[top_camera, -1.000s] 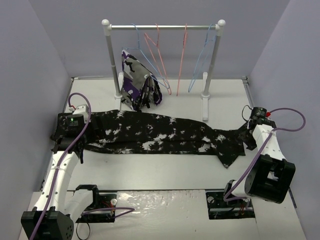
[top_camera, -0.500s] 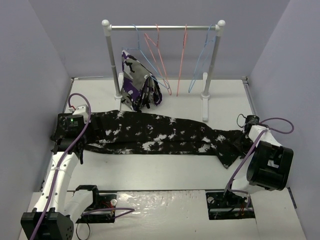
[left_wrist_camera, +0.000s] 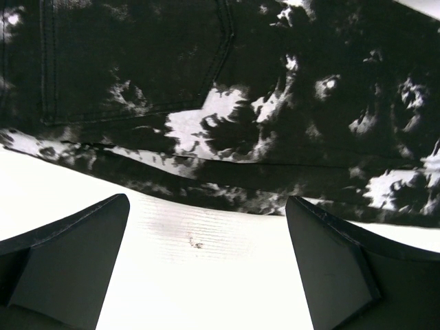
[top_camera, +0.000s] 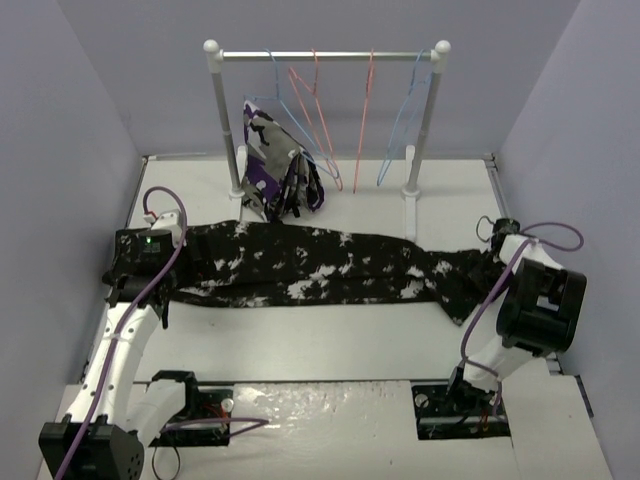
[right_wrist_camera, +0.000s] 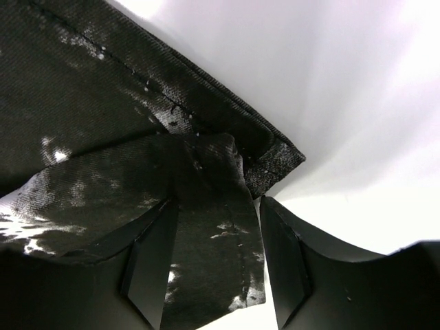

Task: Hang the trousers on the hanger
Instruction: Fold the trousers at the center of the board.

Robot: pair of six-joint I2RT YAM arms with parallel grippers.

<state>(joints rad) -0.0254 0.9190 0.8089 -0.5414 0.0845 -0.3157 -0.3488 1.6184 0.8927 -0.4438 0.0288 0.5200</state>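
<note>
The trousers (top_camera: 300,265), black with white splotches, lie flat across the table from left to right. My left gripper (top_camera: 135,295) hovers at their waist end. In the left wrist view it (left_wrist_camera: 206,206) is open over bare table, and the trousers (left_wrist_camera: 275,103) lie just beyond its fingertips. My right gripper (top_camera: 487,264) is at the leg end. There the jaws (right_wrist_camera: 218,203) stand narrowly open astride a folded cuff of the trousers (right_wrist_camera: 103,137), with a thin gap at the right finger. A light-blue hanger (top_camera: 403,125) hangs empty at the rail's right end.
The white rack (top_camera: 330,55) stands at the back of the table. It carries another light-blue hanger (top_camera: 278,95), pink-red hangers (top_camera: 365,110) and a purple, white and black garment (top_camera: 275,170). Purple walls enclose the table on three sides.
My right arm has folded in toward the leg end and its jaws have narrowed around the cuff. The leg end has shifted slightly. The left arm has hardly moved.
</note>
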